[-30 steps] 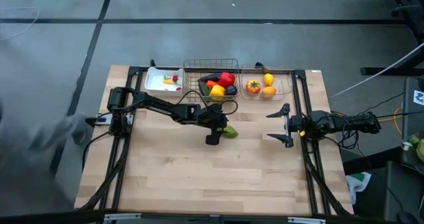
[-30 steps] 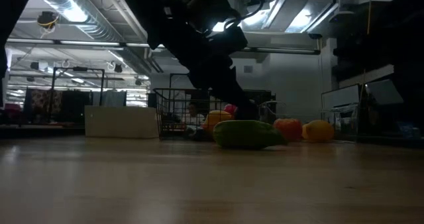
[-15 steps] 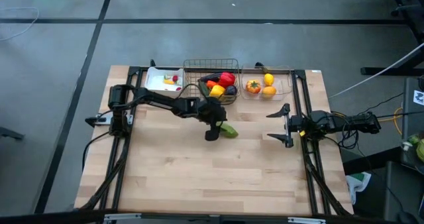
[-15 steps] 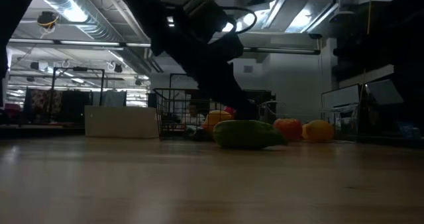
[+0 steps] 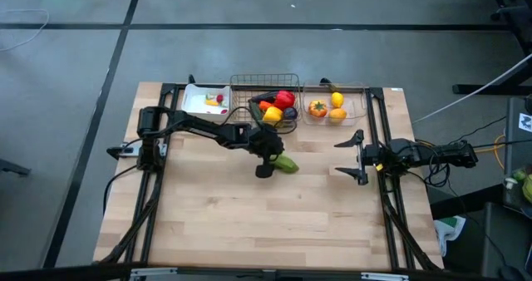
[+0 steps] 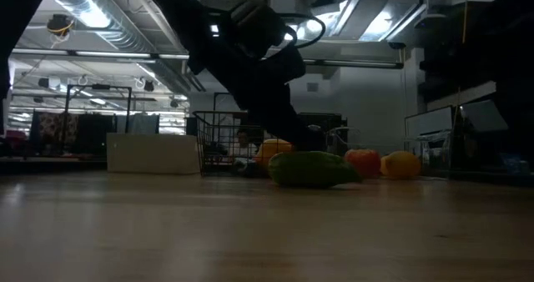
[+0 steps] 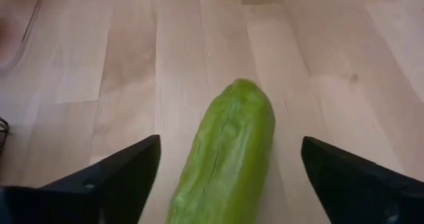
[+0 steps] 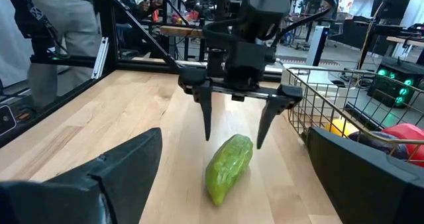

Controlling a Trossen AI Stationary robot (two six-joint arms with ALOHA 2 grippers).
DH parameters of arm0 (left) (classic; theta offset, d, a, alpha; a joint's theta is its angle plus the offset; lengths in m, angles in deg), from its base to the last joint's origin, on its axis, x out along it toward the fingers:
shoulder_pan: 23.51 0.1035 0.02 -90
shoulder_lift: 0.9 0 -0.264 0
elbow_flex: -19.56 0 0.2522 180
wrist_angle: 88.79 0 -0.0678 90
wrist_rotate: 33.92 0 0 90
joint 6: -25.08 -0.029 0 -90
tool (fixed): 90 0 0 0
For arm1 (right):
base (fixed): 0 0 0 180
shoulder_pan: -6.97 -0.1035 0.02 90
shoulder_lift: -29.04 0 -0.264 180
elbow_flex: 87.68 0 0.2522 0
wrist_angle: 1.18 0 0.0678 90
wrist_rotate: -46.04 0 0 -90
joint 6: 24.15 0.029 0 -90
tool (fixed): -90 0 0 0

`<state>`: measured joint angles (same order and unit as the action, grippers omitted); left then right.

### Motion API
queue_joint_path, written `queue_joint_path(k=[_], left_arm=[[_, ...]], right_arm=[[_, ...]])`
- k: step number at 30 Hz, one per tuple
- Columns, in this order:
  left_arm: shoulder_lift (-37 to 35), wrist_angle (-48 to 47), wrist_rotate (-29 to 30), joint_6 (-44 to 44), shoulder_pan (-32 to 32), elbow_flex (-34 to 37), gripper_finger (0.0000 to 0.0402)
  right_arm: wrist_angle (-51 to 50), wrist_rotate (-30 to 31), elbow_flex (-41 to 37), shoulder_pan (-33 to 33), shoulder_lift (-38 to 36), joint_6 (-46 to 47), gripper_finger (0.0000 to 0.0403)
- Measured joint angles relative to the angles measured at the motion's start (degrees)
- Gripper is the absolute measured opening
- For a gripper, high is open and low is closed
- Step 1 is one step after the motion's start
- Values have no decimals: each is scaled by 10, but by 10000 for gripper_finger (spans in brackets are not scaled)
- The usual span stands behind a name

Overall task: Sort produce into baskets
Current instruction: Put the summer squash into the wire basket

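One green cucumber (image 5: 285, 164) lies on the tabletop (image 5: 249, 223) just in front of the wire-mesh basket (image 5: 264, 83), the left gripper (image 5: 268, 159) over it; the right gripper (image 5: 356, 157) waits open well beside. Left wrist view: both fingers (image 7: 119, 171) spread, straddling the cucumber untouched. Closing off-centre could roll it away.
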<state>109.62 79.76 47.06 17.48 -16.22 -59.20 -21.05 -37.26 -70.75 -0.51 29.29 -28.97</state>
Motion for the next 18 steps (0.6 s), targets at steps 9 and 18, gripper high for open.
queue_joint_path(k=[9,18], left_arm=[[28,1,27,-34,0,0,392],[48,-9,34,26,0,0,390]], right_arm=[[0,0,0,0,0,0,372],[0,-1,0,0,0,0,372]])
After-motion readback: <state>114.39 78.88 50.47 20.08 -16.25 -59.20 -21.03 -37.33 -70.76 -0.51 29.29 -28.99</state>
